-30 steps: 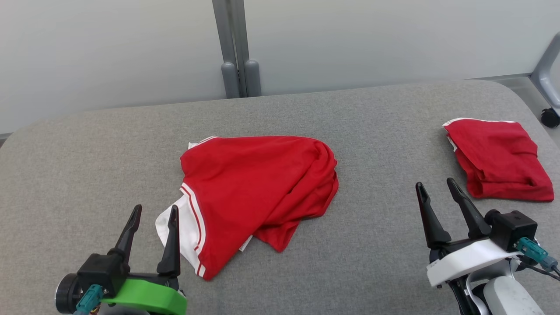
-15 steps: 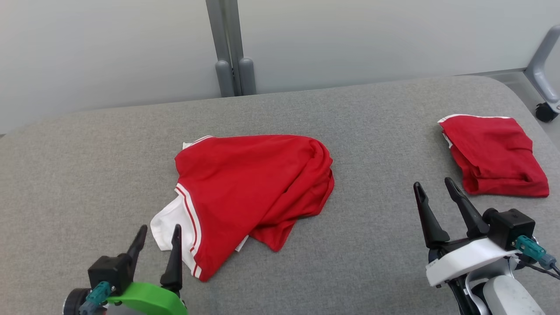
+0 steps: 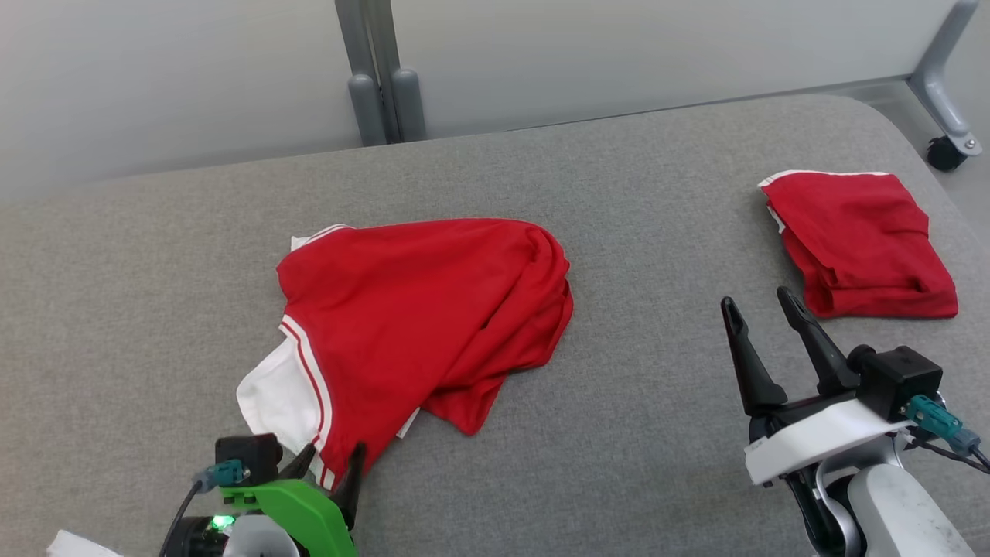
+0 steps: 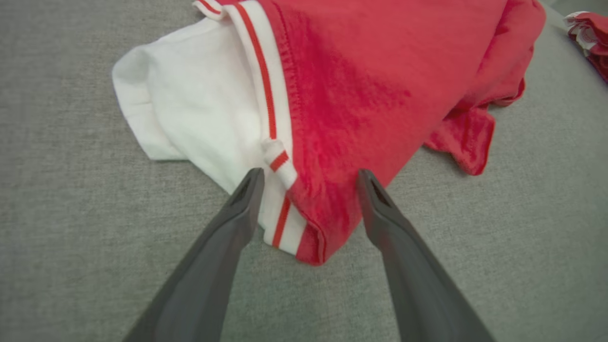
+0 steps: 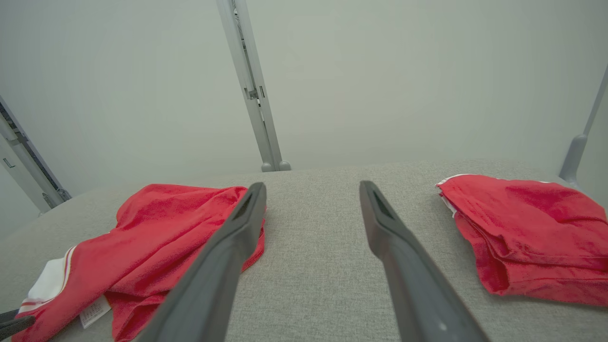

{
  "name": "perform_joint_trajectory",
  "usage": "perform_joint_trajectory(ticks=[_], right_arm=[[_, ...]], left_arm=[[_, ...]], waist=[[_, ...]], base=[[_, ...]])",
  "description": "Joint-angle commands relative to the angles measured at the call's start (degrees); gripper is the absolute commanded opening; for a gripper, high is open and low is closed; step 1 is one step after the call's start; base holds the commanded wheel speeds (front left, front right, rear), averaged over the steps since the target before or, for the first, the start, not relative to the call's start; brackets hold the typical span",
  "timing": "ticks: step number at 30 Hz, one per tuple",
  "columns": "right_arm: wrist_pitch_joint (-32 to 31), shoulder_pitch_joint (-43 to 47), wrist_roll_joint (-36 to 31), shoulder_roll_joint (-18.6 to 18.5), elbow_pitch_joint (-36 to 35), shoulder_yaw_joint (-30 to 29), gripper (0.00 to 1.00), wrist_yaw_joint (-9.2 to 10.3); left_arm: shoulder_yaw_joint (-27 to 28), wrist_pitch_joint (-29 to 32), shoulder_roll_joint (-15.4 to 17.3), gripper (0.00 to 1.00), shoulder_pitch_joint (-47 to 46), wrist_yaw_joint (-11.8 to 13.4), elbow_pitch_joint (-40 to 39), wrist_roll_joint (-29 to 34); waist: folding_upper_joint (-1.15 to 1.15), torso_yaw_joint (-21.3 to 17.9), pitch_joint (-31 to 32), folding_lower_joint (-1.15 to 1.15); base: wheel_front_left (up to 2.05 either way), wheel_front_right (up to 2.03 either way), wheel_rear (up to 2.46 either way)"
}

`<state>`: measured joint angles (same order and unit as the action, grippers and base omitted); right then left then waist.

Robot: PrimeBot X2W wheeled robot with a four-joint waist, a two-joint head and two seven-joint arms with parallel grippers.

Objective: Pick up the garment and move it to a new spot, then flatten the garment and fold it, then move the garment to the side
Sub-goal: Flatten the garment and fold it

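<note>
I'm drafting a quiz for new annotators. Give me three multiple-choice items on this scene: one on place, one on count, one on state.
1. On the table, the folded garment lies: A) at right B) at left C) centre.
2. Red garments there: A) one B) two C) three.
3. The left gripper is: A) shut on cloth B) open C) shut, empty.
Key: 1A, it sits near the right gripper; 2B, one crumpled garment, one folded; 3B, its fingers stand apart astride the crumpled garment's corner.
</note>
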<state>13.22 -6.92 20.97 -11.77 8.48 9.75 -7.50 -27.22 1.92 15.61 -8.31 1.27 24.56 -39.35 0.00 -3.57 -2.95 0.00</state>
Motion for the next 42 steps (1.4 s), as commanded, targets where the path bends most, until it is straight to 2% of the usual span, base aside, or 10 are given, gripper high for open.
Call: perform_joint_trajectory(ticks=[1, 2, 4, 12, 21, 36, 37, 38, 39, 42], right_arm=[[0.3, -0.91, -0.22, 0.14, -0.23, 0.06, 1.0, 0.02], [0.42, -1.13, -0.24, 0.28, -0.18, 0.13, 1.0, 0.02], [0.59, -1.59, -0.21, 0.56, -0.02, 0.04, 1.0, 0.02], [1.38, -1.93, -0.18, 1.25, 0.78, -0.75, 1.0, 0.02], [1.79, -3.72, -0.2, 1.63, 0.79, -0.69, 1.0, 0.02], [2.0, -9.89, -0.21, 1.05, 0.64, 0.9, 1.0, 0.02], [2.0, -10.11, -0.25, 1.0, 0.55, 0.81, 1.0, 0.02], [2.0, -10.22, -0.45, 1.03, 0.57, 0.83, 1.0, 0.02], [2.0, -10.3, -0.56, 1.09, 0.71, 0.95, 1.0, 0.02], [2.0, -9.95, -0.69, 1.28, 1.15, 0.89, 1.0, 0.02]], left_arm=[[0.15, 0.19, 0.26, 1.0, -1.56, -0.67, 1.54, -0.2], [0.11, 0.11, 0.25, 0.78, -2.29, -0.99, 2.36, -0.24], [0.27, -0.54, -0.21, 0.0, -3.72, -1.94, 3.41, -0.71], [1.87, -2.65, 1.4, 0.0, -7.01, -3.56, -1.77, -1.25], [9.04, 3.85, 8.57, 0.0, -14.21, -3.42, -15.24, -6.56], [11.7, -1.14, 17.56, 0.0, -31.3, -8.38, 12.66, -5.06], [11.07, -2.23, 17.78, 0.16, -32.15, -8.45, 14.11, -4.23], [10.57, -3.52, 17.74, 0.9, -33.06, -8.59, 16.0, -4.15], [10.09, -3.95, 17.16, 1.0, -33.34, -8.69, 17.41, -4.67], [6.57, -5.59, 16.73, 1.0, -34.36, -8.77, 19.31, -4.29]], waist=[[0.0, -1.02, -1.49, 0.0], [0.0, -1.18, -1.8, 0.0], [0.0, -1.52, -2.4, 0.0], [0.0, -2.12, -3.43, 0.0], [0.0, -2.98, -6.12, 0.0], [0.0, -7.51, -14.66, 0.0], [0.0, -7.51, -14.87, 0.0], [0.0, -7.46, -15.01, 0.0], [0.0, -7.36, -15.0, 0.0], [0.0, -6.19, -14.16, 0.0]], base=[[0.0, 0.0, 0.0], [0.0, 0.0, 0.0], [0.0, 0.0, 0.0], [0.0, 0.0, 0.0], [0.0, 0.0, 0.0], [0.0, 0.0, 0.0], [0.0, 0.0, 0.0], [0.0, 0.0, 0.0], [0.0, 0.0, 0.0], [0.0, 0.0, 0.0]])
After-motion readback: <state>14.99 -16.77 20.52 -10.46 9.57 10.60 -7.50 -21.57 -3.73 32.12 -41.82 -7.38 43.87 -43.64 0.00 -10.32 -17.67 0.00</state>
